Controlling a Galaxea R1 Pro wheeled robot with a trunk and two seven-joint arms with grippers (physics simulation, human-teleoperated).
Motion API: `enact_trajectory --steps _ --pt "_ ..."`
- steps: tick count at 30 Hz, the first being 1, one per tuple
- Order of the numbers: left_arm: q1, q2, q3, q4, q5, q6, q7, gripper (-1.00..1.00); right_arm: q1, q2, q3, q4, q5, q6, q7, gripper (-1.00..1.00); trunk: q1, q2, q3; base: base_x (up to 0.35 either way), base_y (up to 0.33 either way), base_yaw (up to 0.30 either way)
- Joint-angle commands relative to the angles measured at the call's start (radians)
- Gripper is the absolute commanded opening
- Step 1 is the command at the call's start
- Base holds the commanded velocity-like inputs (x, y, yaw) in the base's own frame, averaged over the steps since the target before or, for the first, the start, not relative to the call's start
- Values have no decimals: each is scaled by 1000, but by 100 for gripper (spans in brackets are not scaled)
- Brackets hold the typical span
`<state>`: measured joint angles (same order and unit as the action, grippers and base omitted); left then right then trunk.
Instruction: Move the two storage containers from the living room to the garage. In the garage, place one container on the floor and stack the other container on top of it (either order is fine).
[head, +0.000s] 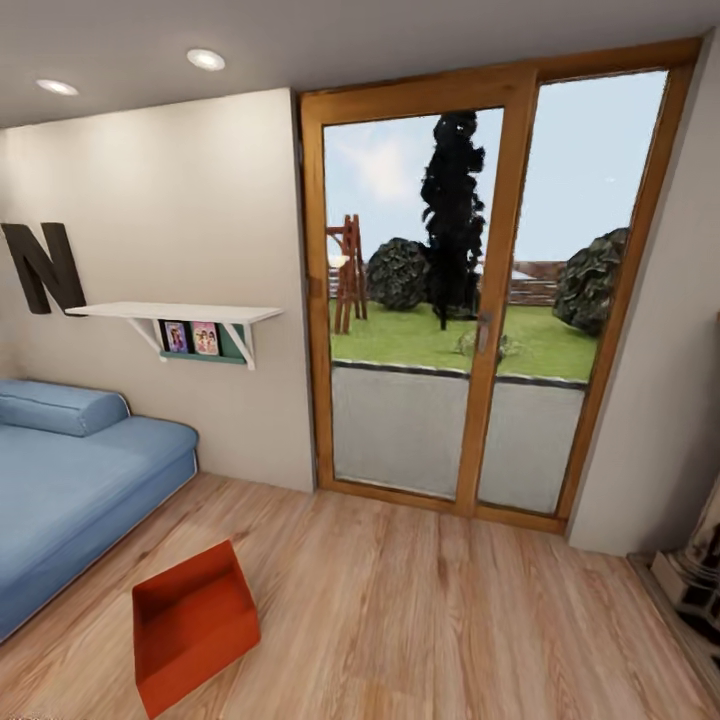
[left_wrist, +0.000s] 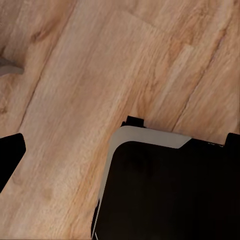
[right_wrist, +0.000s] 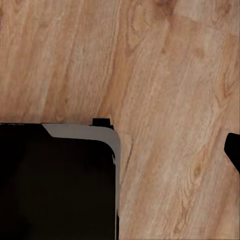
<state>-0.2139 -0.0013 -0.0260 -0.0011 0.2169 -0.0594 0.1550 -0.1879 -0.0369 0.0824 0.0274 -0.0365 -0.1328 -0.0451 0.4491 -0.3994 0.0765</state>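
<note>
One orange-red storage container (head: 192, 625) lies on the light wood plank floor (head: 420, 600) of the living room, at the lower left of the head view, just off the blue sofa's corner. It is lidless, empty and turned at an angle. The left wrist view looks down at the planks, with one dark fingertip (left_wrist: 11, 155) of my left gripper (left_wrist: 122, 145) at the frame's edge and nothing held. In the right wrist view a fingertip (right_wrist: 233, 150) of my right gripper (right_wrist: 120, 150) likewise sits at the edge, empty. The garage is out of view.
The blue sofa (head: 70, 480) runs along the left wall under a white shelf (head: 175, 315). Wood-framed glass doors (head: 470, 300) stand shut straight ahead. A dark fireplace (head: 700, 570) edges in at the right. My black base (left_wrist: 170, 190) (right_wrist: 55, 180) shows under both wrists.
</note>
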Motion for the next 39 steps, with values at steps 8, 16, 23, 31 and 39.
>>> enact_trajectory --steps 8,16,23,31,39 --pt "0 0 -3 1 7 -3 1 100 -1 0 8 3 -3 -5 -2 100 1 -1 0 308 -115 267" --pt "0 0 -3 1 7 -3 1 100 -1 0 8 3 -3 -5 -2 100 1 -1 0 308 -57 267" --pt "0 0 -3 1 7 -8 1 100 -1 0 9 3 -3 -5 -2 100 1 -1 0 260 -4 268" --pt "0 0 -3 1 7 -10 1 100 -1 0 9 3 -3 -5 -2 100 1 -1 0 21 0 269" --pt "0 0 -3 1 7 -11 1 100 -1 0 9 3 -3 -5 -2 100 1 -1 0 1 0 269"
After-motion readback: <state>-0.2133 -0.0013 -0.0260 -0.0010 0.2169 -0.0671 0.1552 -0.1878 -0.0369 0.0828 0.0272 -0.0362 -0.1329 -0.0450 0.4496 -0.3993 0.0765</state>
